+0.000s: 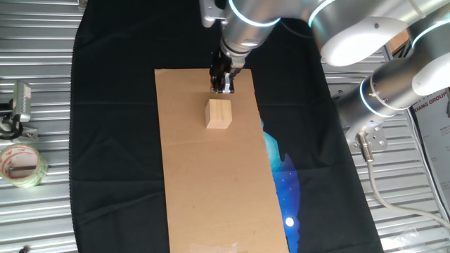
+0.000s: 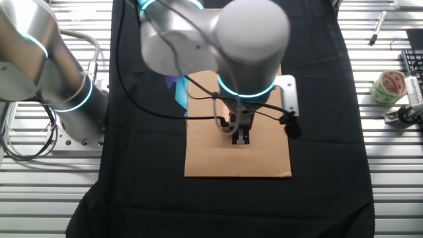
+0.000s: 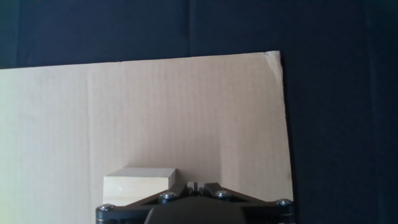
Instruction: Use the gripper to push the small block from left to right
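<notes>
The small block [image 1: 219, 114] is a pale tan wooden cube with plain, unmarked faces, resting on the brown cardboard sheet [image 1: 211, 183] near its far end. The gripper [image 1: 222, 86] stands just beside it, fingers pressed together, holding nothing. Red lettering at the frame's right edge reads "XIANG GROUP".

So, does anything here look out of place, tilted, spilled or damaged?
Nothing stands out. The small block sits flat on the cardboard sheet, and the gripper hangs just behind it. The sheet lies flat on the black cloth. The roll of tape rests off to the side, nothing spilled.
</notes>
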